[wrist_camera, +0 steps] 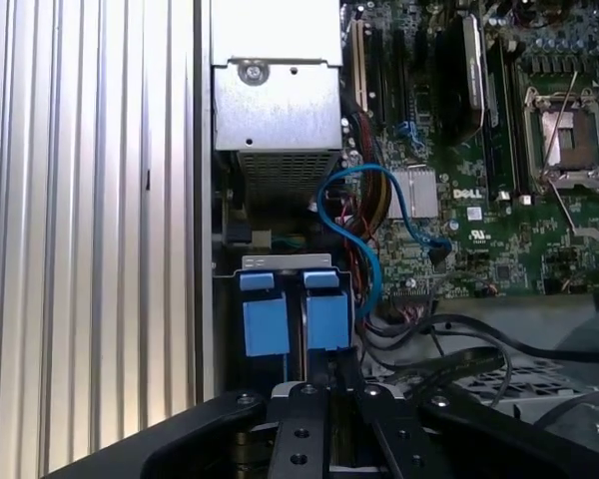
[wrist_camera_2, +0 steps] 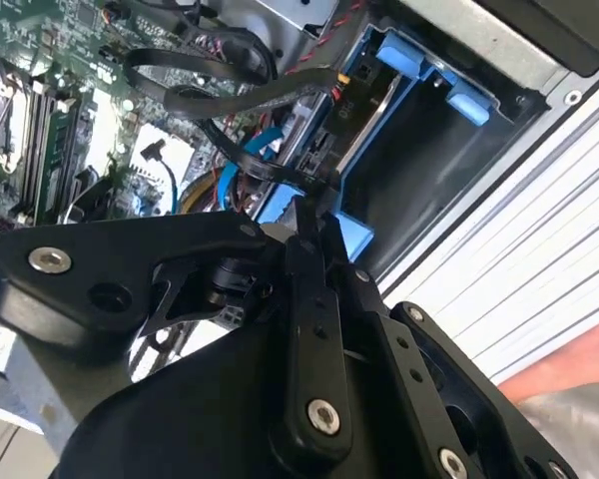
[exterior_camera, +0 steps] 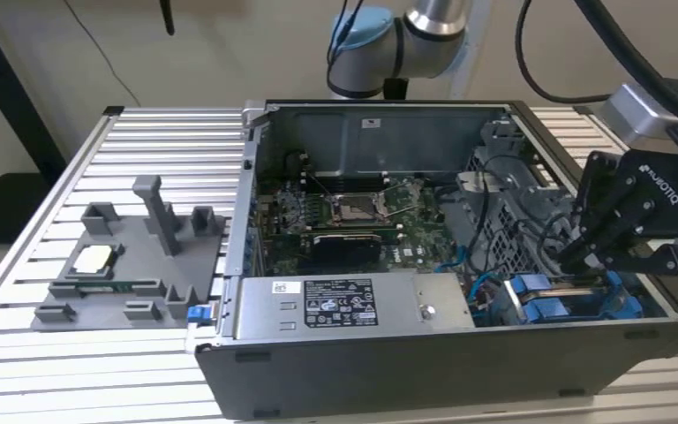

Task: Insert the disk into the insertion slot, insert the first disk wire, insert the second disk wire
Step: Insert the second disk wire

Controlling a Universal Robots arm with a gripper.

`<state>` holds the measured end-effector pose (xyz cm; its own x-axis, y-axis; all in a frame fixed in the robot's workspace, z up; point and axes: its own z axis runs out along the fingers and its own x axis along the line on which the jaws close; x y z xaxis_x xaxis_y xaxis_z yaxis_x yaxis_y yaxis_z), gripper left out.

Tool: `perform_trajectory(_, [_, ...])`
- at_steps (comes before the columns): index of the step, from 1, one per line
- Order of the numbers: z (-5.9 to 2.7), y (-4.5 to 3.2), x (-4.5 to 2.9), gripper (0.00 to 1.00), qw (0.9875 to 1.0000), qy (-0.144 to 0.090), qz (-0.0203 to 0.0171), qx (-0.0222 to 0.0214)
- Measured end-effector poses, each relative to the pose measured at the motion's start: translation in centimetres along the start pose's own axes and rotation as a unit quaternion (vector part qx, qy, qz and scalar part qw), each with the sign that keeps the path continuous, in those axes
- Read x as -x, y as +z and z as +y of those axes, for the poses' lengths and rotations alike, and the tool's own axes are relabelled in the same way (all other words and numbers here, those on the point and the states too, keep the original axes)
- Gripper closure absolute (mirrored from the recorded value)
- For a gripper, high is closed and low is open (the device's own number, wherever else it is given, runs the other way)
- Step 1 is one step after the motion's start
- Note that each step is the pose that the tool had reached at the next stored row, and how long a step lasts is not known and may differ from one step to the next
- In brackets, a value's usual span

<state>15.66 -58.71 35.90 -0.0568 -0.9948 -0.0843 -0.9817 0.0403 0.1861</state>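
Note:
The disk, silver-grey in its blue carrier, sits inside the insertion slot at the case corner nearest the exterior view's right. In the first wrist view its two blue tabs show in the slot's metal rim. My gripper reaches down into that corner. Its fingers are pressed together on the end of a black disk wire, right beside the carrier. The wire loops back over the board. Another black plug lies against the disk's end.
The silver power-supply box stands beside the slot, with the motherboard behind it. Blue and black cables crowd the gap. A grey fixture plate lies on the slatted table at the exterior view's left. A person's hand is near the case.

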Motion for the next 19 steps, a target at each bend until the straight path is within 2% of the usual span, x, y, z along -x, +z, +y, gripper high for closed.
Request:
perform_trajectory(8, [-0.20,0.82,0.58,0.84,1.0000,0.000,0.0004,0.0004])
perform_trajectory(15, [-0.59,1.17,0.62,0.84,1.0000,-0.001,0.0007,-0.0003])
perform_trajectory(19, [-0.70,1.37,0.60,0.84,1.0000,-0.002,0.0007,-0.0023])
